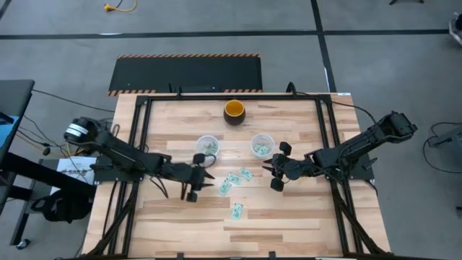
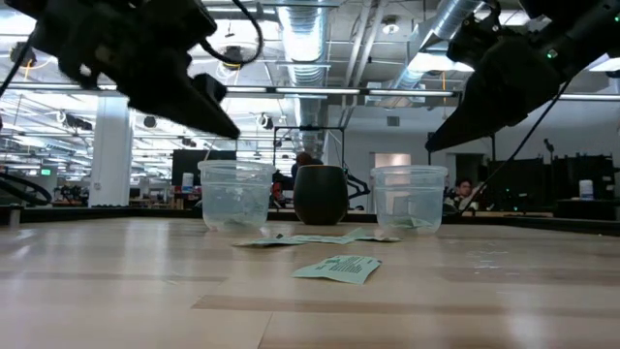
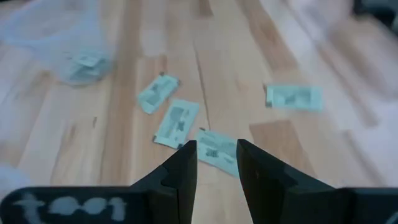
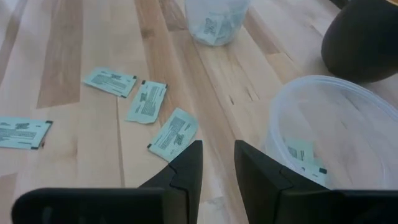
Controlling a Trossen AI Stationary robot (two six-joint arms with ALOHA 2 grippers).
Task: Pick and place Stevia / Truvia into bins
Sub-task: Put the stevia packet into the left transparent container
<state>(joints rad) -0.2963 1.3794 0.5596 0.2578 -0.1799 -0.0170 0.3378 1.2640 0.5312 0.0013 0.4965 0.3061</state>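
Beyond the two cups (image 1: pixel 207 144) stands a dark bowl (image 1: pixel 234 111) — both grippers' fingers (image 3: pixel 186 171) slightly parted, grasping nothing.

The table (image 1: pixel 289 217) was of pale wooden planks with visible grain, smooth and slightly shiny. The sachets (image 1: pixel 237 210) looked like thin matt paper, light green with dark print. The two cups (image 2: pixel 235 194) were clear plastic, a little cloudy. The bowl (image 2: pixel 321 194) was dark and matt outside. The gripper fingers (image 4: pixel 186 168) were matt black.

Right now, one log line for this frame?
left gripper: open, empty | right gripper: open, empty | sachets: four loose | cups: some inside
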